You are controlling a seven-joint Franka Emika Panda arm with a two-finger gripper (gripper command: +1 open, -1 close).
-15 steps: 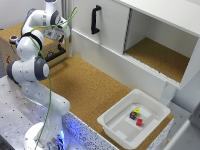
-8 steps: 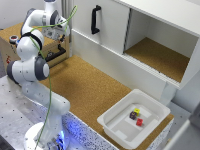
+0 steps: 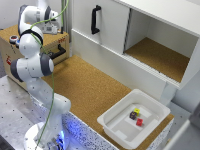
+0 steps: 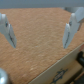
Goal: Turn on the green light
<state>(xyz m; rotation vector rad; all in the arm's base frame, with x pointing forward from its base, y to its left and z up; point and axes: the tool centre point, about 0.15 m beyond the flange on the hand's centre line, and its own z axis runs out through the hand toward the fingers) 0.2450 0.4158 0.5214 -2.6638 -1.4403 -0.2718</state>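
Observation:
No lit green light shows in either view. A wooden box with a black handle stands at the exterior view's far left; a small round knob sits on its top. My gripper hovers above that box. In the wrist view the gripper is open and empty, its two fingers spread wide over the brown box top. The box edge and a blurred grey round shape show below the fingers; I cannot tell what that shape is.
A white cabinet has a closed door with a black handle and an open compartment. A white bin at the front right holds yellow, dark and red blocks. The table top is cork.

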